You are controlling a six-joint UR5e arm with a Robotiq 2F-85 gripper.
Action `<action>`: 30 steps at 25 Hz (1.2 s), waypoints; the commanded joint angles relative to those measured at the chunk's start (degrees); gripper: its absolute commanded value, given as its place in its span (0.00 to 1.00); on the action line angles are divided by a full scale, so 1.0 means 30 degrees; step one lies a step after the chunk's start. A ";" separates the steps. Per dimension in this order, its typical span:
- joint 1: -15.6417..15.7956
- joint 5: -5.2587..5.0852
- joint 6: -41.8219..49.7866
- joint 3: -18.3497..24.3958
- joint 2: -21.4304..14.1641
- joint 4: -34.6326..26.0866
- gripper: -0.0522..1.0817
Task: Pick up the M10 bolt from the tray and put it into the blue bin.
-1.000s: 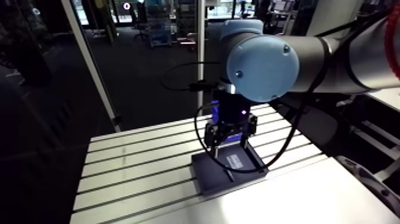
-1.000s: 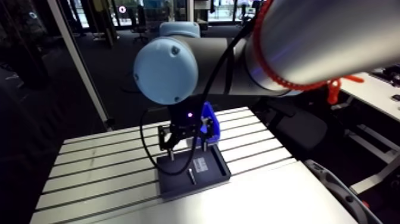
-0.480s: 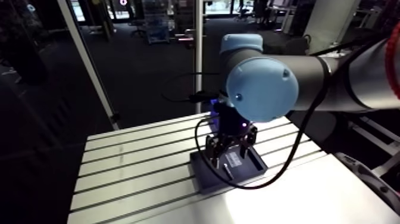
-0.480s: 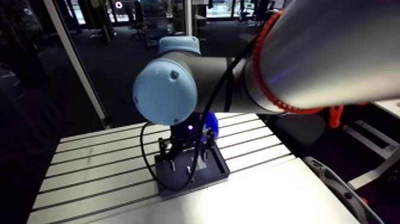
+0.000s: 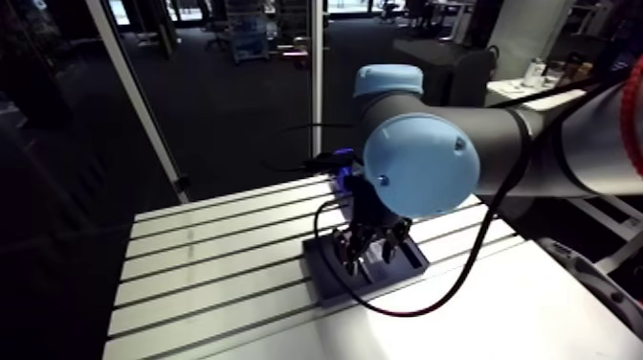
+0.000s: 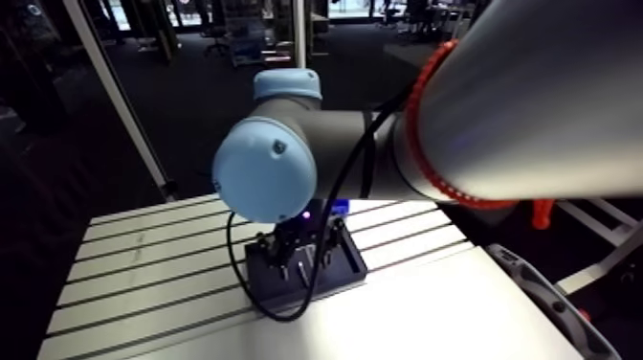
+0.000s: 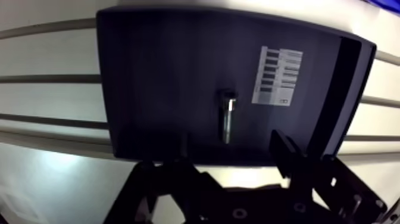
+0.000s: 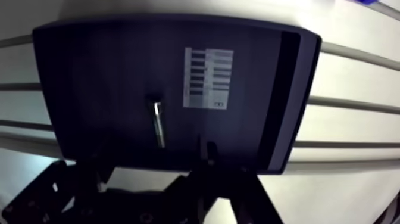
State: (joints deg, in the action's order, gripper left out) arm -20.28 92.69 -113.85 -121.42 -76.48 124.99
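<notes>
A silver M10 bolt point(image 7: 227, 116) lies in the middle of a shallow black tray point(image 7: 155, 77), next to a white printed label point(image 7: 280, 76). My gripper point(image 7: 229, 156) hangs low over the tray's near edge. Its two dark fingers point(image 7: 284, 152) are apart with nothing between them, and the bolt lies just ahead of the gap. In the arm view the gripper point(image 5: 368, 251) stands over the tray point(image 5: 325, 282). The blue bin point(image 5: 341, 178) sits just beyond the tray, mostly hidden behind the wrist.
The tray rests on the slotted aluminium table point(image 5: 210, 258), which stretches out on the side away from the bin. A smooth pale sheet point(image 5: 459, 321) covers the table's near part in front of the tray.
The gripper has come down closer to the tray and now hangs just above it. The arm camera has shifted with the arm. Tray and bolt have stayed in place.
</notes>
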 commanded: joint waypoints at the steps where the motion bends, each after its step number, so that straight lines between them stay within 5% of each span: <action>1: -0.0010 0.0025 -0.0007 -0.0062 0.0343 0.0453 0.32; 30: 0.0019 0.0025 -0.0007 -0.0062 0.0694 0.0892 0.55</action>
State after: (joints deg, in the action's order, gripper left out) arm -20.25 92.77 -113.87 -121.59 -74.33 127.74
